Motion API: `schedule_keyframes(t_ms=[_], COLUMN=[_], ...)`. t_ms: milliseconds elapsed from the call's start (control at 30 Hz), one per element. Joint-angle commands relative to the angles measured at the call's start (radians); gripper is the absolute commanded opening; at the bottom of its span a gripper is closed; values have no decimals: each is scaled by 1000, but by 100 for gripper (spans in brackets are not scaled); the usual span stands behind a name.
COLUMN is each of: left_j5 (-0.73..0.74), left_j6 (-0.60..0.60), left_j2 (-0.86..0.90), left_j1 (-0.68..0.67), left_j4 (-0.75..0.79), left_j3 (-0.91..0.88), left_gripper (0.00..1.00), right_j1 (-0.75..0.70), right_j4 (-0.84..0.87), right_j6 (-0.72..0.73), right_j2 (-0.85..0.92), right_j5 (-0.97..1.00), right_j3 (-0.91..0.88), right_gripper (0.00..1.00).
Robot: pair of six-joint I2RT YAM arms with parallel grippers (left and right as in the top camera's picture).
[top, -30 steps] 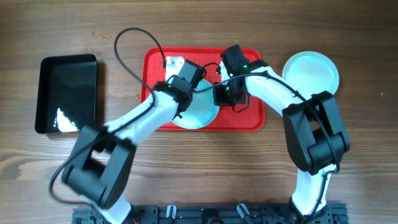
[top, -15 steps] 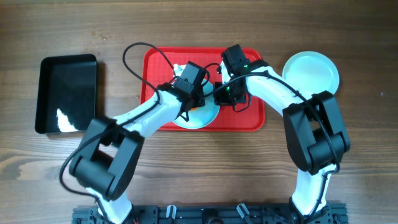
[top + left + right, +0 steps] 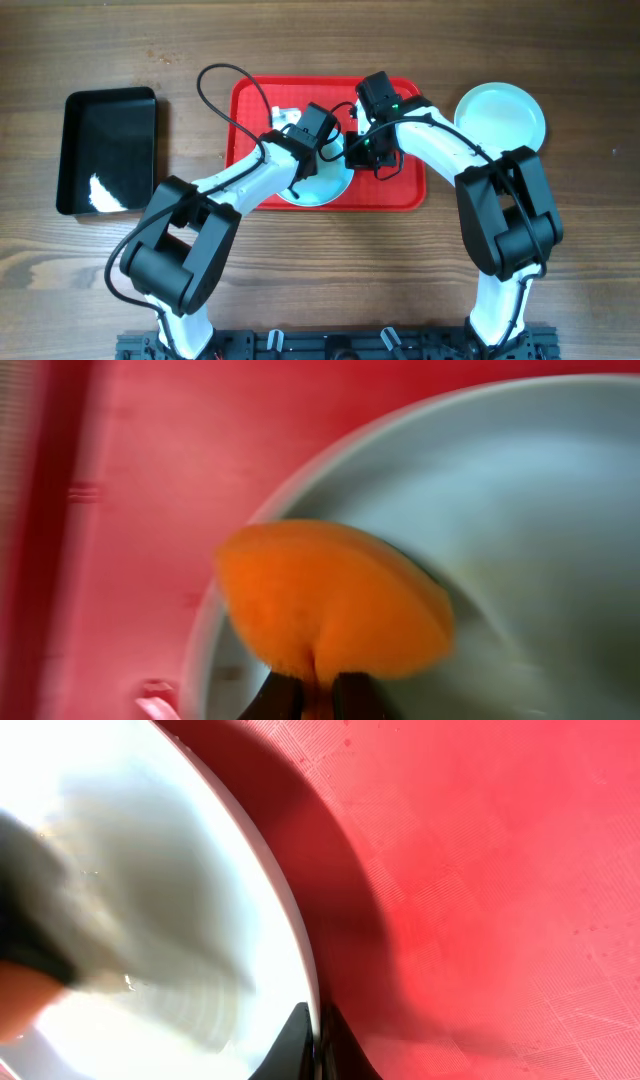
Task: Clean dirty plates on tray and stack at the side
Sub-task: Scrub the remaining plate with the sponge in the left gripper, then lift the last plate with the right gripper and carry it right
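Observation:
A pale mint plate (image 3: 322, 188) lies on the red tray (image 3: 400, 190), mostly hidden under both arms. My left gripper (image 3: 306, 158) is shut on an orange sponge (image 3: 330, 600) and presses it onto the plate's inner surface (image 3: 520, 510). My right gripper (image 3: 352, 152) is shut on the plate's right rim (image 3: 300, 970), which sits pinched between its fingers (image 3: 318, 1040). Another mint plate (image 3: 501, 118) lies on the table to the right of the tray, apart from both grippers.
A glossy black bin (image 3: 108, 150) stands on the wooden table far left of the tray. A small white object (image 3: 283, 116) lies on the tray behind the left wrist. A black cable (image 3: 215, 80) loops over the tray's left end.
My left gripper has swept the sponge down and toward me across the plate. The right gripper and the plate have stayed put.

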Motion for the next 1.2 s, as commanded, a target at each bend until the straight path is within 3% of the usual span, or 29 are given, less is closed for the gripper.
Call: schedule_keyframes(t_ms=[0, 367, 533, 667, 933, 1167], left_j5=[-255, -629, -624, -458, 180, 235], left_j6=[-9, -9, -7, -11, -16, -17], left_j2=[60, -10, -101, -222, -359, -306], left_j1=[22, 14, 14, 24, 198, 317], left_j4=[-39, -43, -43, -47, -77, -202], left_j3=[-40, 32, 56, 56, 56, 54], left_gripper=[4, 4, 4, 4, 4, 4], right_j1=[-1, -2, -2, -2, -1, 2], right_j4=[-14, -28, -29, -45, -80, -51], right_j6=[0, 53, 52, 52, -5, -163], right_j2=[34, 34, 33, 19, -144, -350], right_j5=[40, 121, 145, 175, 439, 740], right_j3=[-18, -13, -12, 10, 65, 93], right_gripper=[4, 4, 4, 4, 4, 4])
